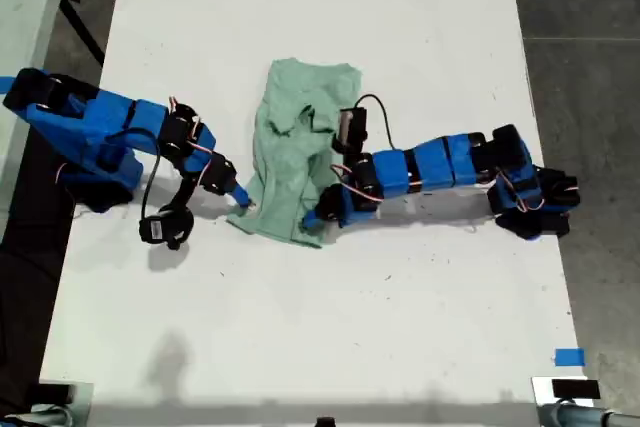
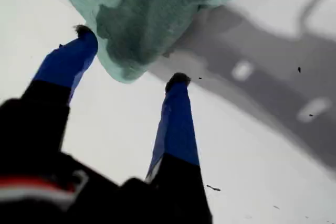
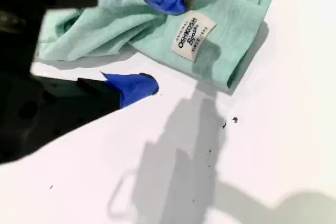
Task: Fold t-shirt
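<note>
Blue fingers (image 2: 176, 119) of my first gripper (image 2: 128, 56) spread, released, at t-shirt (image 1: 297, 152) corner mid-worktop (image 1: 420, 327). My second gripper (image 3: 168, 40) agape over hem, gripping nothing. Narrowed lengthwise, rumpled; cross-fold pending.

Overhead exterior; wrist views near t-shirt (image 1: 300, 147)

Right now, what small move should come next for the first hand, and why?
Probably close my first hand on the t-shirt. Its jaws stand open with a corner of the cloth lying between the fingertips, so a grip looks ready without further reach. My second hand is open too, straddling a folded edge near the label.
</note>
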### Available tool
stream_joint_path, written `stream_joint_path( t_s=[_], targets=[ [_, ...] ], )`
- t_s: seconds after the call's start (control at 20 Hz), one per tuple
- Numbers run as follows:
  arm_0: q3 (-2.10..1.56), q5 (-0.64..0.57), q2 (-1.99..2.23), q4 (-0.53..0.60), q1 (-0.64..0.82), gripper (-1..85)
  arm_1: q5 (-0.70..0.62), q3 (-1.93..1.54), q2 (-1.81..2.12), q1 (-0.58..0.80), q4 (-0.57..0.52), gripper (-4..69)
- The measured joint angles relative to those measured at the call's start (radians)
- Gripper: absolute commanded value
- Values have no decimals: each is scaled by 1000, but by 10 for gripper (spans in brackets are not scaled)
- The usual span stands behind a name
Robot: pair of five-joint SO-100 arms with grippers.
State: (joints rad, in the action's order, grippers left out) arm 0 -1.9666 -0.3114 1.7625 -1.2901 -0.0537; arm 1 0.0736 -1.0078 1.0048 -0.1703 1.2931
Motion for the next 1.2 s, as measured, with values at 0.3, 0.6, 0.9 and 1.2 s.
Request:
stream_joint_path(
  t_s=[0.3, 0.6, 0.9, 1.2],
  targets=[
    [0, 15, -133, 78, -25, 263, -25, 55, -84, 3, -41, 310],
    [77, 48, -359, 117, -41, 47, -40, 60, -140, 9, -91, 232],
    [160, 43, -443, 115, -44, -1, -21, 94, -166, 11, -138, -10],
    [216, 118, -403, 34, -83, -1, 2, 92, -124, -17, -55, -11]
  ],
)
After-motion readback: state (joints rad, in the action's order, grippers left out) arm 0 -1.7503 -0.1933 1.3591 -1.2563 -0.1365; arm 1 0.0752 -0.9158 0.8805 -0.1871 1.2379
